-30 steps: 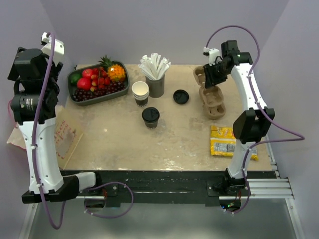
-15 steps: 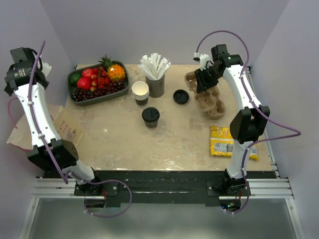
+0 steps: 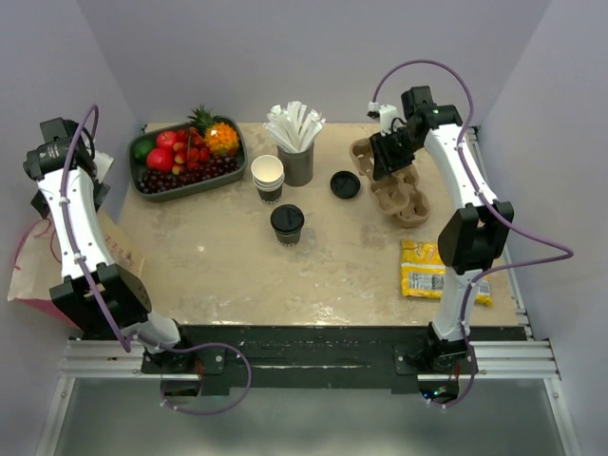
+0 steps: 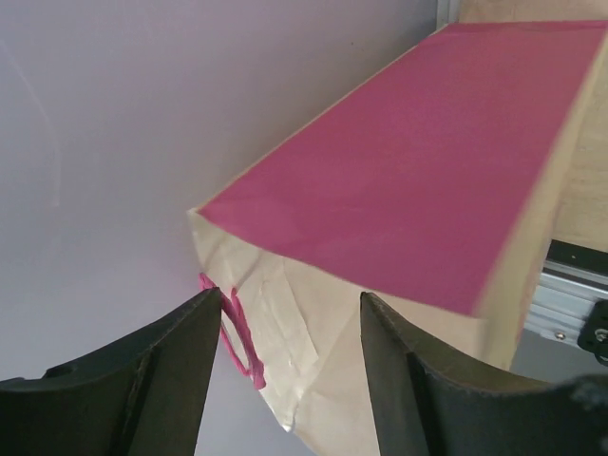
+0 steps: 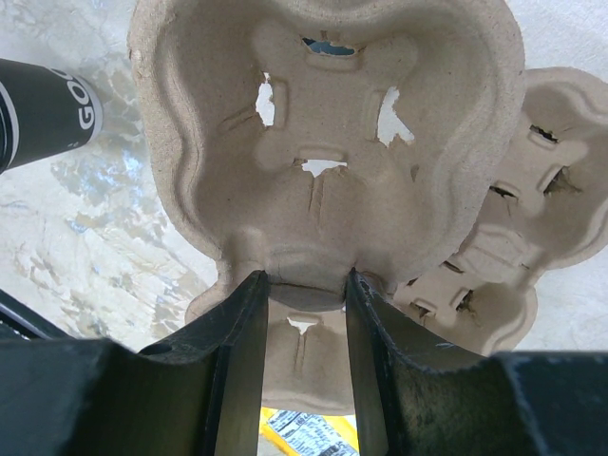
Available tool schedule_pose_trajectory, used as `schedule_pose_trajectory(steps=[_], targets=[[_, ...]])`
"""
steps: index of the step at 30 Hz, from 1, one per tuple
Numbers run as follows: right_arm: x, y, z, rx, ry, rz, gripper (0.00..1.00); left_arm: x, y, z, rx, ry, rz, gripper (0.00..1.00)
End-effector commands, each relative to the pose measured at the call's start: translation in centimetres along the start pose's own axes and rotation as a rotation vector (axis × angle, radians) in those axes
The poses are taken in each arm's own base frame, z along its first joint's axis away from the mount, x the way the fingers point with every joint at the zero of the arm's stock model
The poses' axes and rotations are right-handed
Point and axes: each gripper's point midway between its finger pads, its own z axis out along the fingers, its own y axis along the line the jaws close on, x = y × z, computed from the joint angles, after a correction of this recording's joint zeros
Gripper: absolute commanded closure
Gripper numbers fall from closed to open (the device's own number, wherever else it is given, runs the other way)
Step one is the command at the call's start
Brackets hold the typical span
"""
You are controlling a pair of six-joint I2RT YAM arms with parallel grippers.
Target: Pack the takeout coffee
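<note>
The takeout coffee (image 3: 287, 222), a dark cup with a black lid, stands mid-table, apart from both grippers. My right gripper (image 3: 388, 158) is at the back right, shut on a ridge of a pulp cup carrier (image 5: 323, 142). It holds that carrier tilted above a second carrier (image 3: 405, 201) lying on the table. My left gripper (image 4: 290, 318) hangs off the table's left edge over a paper bag (image 4: 408, 190) with a pink side. Its fingers stand apart with nothing pinched; a pink handle (image 4: 237, 332) lies by the left finger.
A loose black lid (image 3: 345, 184), a stack of white-rimmed cups (image 3: 268, 177) and a grey straw holder (image 3: 296, 152) stand behind the coffee. A fruit tray (image 3: 231, 169) sits back left, a yellow packet (image 3: 426, 269) front right. A dark lettered cup (image 5: 38, 104) shows beside the held carrier.
My left arm has swung down and outward over the bag at the table's left edge. My right gripper moved slightly left with the top carrier, then held still.
</note>
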Motion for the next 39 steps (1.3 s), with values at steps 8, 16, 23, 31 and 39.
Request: schedule_pose_trajectory(steps=[8,16,23,31,39], targets=[[-1.3,1.4,-0.2,-0.029,-0.042,-0.029,1.0,-2.7,2.0,-1.7,-0.017,-0.15,-0.135,0.56],[-1.2,1.9,0.6,-0.027,-0.025,-0.04,1.0,-5.1,-0.8,-2.9,0.094,-0.247,-0.111,0.68],[-1.0,1.9,0.7,-0.014,-0.013,-0.048,1.0,-6.1,-4.8,-4.6,0.115,-0.273,-0.057,0.7],[-0.8,2.2,1.3,-0.02,0.002,-0.048,1.0,-6.8,1.4,-8.8,-0.135,-0.356,-0.108,0.32],[-0.9,2.8,1.9,-0.034,0.009,-0.057,1.0,-3.8,1.2,-7.1,-0.158,-0.19,-0.068,0.22]])
